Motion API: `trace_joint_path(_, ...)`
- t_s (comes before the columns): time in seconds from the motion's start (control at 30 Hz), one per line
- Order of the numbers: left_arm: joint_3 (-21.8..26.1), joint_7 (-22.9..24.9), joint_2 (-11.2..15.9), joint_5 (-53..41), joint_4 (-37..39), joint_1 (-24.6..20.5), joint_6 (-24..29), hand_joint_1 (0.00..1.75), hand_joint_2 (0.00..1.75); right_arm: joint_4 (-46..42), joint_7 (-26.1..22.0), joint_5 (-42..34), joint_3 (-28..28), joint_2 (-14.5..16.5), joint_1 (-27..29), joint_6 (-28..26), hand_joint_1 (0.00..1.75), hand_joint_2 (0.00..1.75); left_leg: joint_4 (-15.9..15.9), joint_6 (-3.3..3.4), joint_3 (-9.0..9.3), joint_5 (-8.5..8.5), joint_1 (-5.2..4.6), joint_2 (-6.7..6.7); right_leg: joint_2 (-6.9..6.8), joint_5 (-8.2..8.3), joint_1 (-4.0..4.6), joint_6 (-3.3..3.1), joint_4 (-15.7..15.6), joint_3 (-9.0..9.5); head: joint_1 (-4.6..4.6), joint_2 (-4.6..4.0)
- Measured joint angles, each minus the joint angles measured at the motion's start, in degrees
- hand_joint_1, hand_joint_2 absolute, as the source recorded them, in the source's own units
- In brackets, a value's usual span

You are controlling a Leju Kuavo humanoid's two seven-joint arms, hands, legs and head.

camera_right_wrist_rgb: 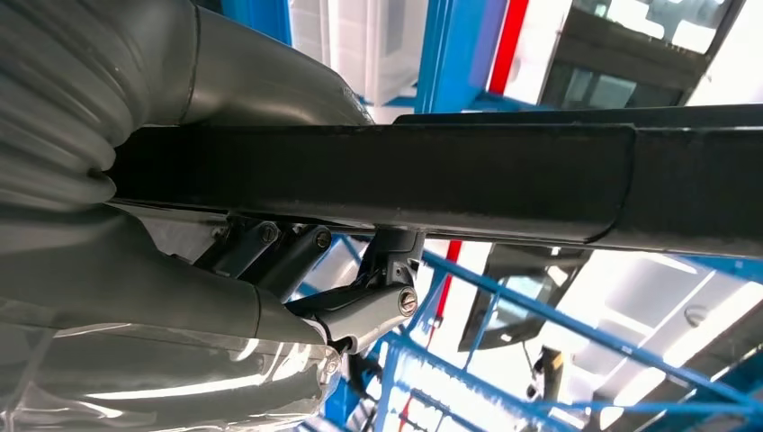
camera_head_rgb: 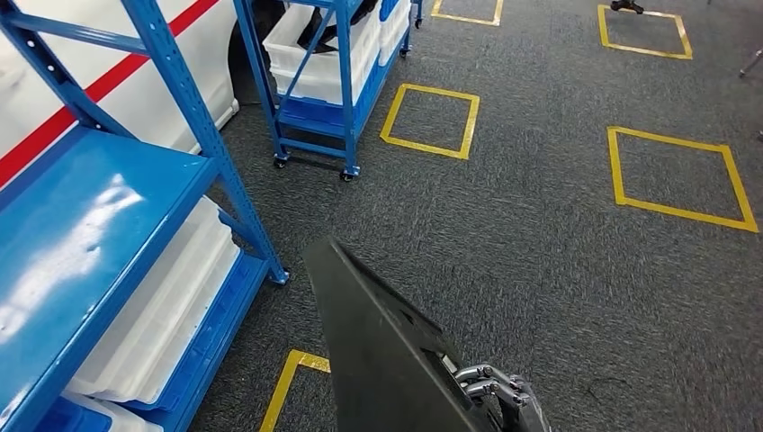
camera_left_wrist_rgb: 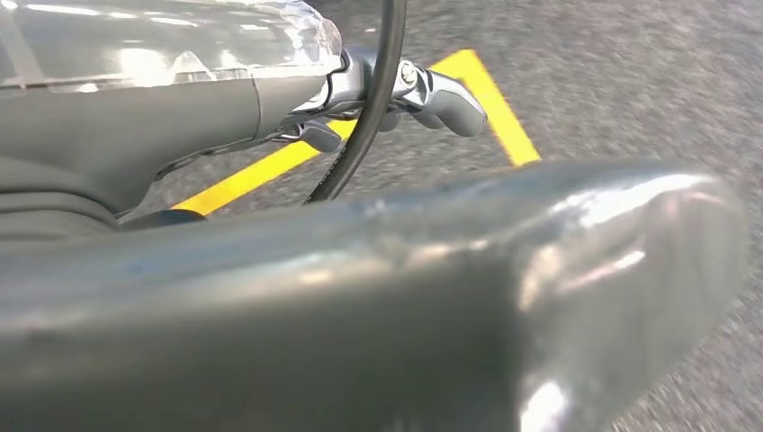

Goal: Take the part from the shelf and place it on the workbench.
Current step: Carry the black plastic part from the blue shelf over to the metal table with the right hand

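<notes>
**Long panel, narrow hold: the carry is where it could slip**

The part, a flat dark panel, rises from the bottom centre of the head view and tapers to a point near mid-frame, above grey carpet marked with yellow tape squares. The right hand shows at the panel's lower right edge, fingers curled against it. In the right wrist view that hand grips the panel's dark edge, thumb on one face, fingers on the other. In the left wrist view the left hand has its fingers curled in over the carpet with nothing plainly in them; whether it touches the panel I cannot tell.

The blue shelf fills the left of the head frame, with white bins on its lower tier, and a second rack stands at upper centre. No desk is in sight, so the part is off the shelf and probably still has to be carried there.

Risks, as I judge them:
- The hold sits near one end of a long panel, so leverage could twist it out of the fingers while walking.
- The far tip points toward the shelf upright; a turn to the left could clip it.
- A one-sided grip may let the panel tilt and slide down.
</notes>
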Motion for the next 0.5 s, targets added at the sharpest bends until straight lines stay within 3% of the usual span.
trace_joint_path(0.07, -0.70, -0.33, 0.12, -0.32, 0.54, -0.33, -0.37, 0.00, 0.00, -0.01, 0.03, 0.22, 0.01, -0.02, -0.03, -0.13, 1.75, 1.75, 5.20, -0.42, -2.16, -3.14, 0.18, -3.16, 1.26, 0.31, -0.24, -0.47, -0.40, 0.15, 0.00, 0.00)
trace_joint_path(0.1, -1.08, -0.31, 0.18, -0.62, 0.84, -0.49, -0.62, 0.00, 0.00, -0.01, 0.08, 0.34, 0.01, -0.04, -0.06, -0.25, 1.75, 1.75, 9.02, -0.50, -3.95, -4.95, 0.21, -4.10, 1.96, 0.35, -0.24, -0.62, -0.38, 0.11, -0.01, 0.00)
trace_joint_path(0.13, -1.47, -0.10, 0.25, -0.96, 1.12, -0.62, -0.86, 0.00, 0.00, 0.00, 0.14, 0.46, 0.00, -0.07, -0.04, -0.42, 1.75, 1.75, 12.44, -0.58, -5.63, -6.17, 0.21, -4.45, 2.70, 0.36, -0.21, -0.69, -0.33, 0.09, -0.01, 0.00)
trace_joint_path(0.17, -1.82, 0.21, 0.31, -1.24, 1.36, -0.77, -1.08, 0.00, 0.00, 0.01, 0.21, 0.59, -0.01, -0.08, 0.02, -0.57, 1.75, 1.75, 14.36, -0.62, -6.69, -6.33, 0.22, -4.55, 3.49, 0.35, -0.17, -0.71, -0.26, 0.10, -0.01, 0.00)
trace_joint_path(0.2, -2.16, 0.55, 0.36, -1.45, 1.60, -0.93, -1.29, 0.00, 0.00, 0.01, 0.28, 0.67, -0.01, -0.09, 0.08, -0.70, 1.75, 1.75, 14.30, -0.62, -6.89, -5.39, 0.24, -4.62, 4.34, 0.32, -0.17, -0.70, -0.15, 0.12, -0.01, 0.00)
trace_joint_path(0.23, -2.44, 0.83, 0.38, -1.57, 1.80, -1.08, -1.49, 0.00, 0.00, 0.01, 0.34, 0.73, -0.01, -0.09, 0.14, -0.77, 1.75, 1.75, 12.14, -0.58, -6.13, -3.46, 0.28, -4.88, 5.20, 0.26, -0.20, -0.64, 0.02, 0.16, -0.01, 0.00)
trace_joint_path(0.3, -2.91, 1.06, 0.40, -1.63, 2.08, -1.36, -1.80, 0.00, 0.00, -0.01, 0.39, 0.78, -0.01, -0.09, 0.22, -0.79, 1.75, 1.75, 5.02, -0.40, -3.39, 0.56, 0.53, -7.24, 6.86, -0.04, -0.26, -0.29, 0.68, 0.02, -0.01, 0.00)
trace_joint_path(0.37, -3.29, 1.16, 0.40, -1.64, 2.37, -1.57, -2.02, 0.00, 0.00, -0.01, 0.44, 0.78, -0.02, -0.09, 0.24, -0.84, 1.75, 1.75, 0.85, -0.08, -1.77, 1.82, 0.70, -9.80, 8.34, -0.19, -0.36, 0.33, 1.36, -0.70, 0.00, 0.00)
trace_joint_path(0.4, -3.38, 1.27, 0.40, -1.67, 2.49, -1.63, -2.23, 0.00, 0.00, -0.01, 0.45, 0.78, -0.03, -0.09, 0.35, -0.94, 1.75, 1.75, 0.52, 0.14, -1.65, 1.59, 0.62, -10.21, 9.00, -0.09, -0.49, 0.71, 1.48, -1.07, 0.00, 0.00)
trace_joint_path(0.47, -3.53, 1.55, 0.40, -1.98, 2.59, -1.67, -3.01, 0.00, 0.00, 0.00, 0.11, 0.76, -0.07, 0.01, 1.01, -1.34, 1.75, 1.75, -0.04, 0.85, -1.47, 1.89, 0.51, -8.99, 9.62, 0.10, -0.81, 1.39, 1.52, -1.54, 0.00, 0.00)
trace_joint_path(0.5, -3.61, 1.73, 0.39, -2.22, 2.60, -1.71, -3.50, 0.00, 0.00, 0.01, -0.23, 0.69, -0.07, 0.08, 1.45, -1.64, 1.75, 1.75, -0.39, 1.23, -1.34, 2.10, 0.55, -8.28, 8.66, -0.32, -0.77, 1.58, 2.15, -1.88, 0.01, 0.00)
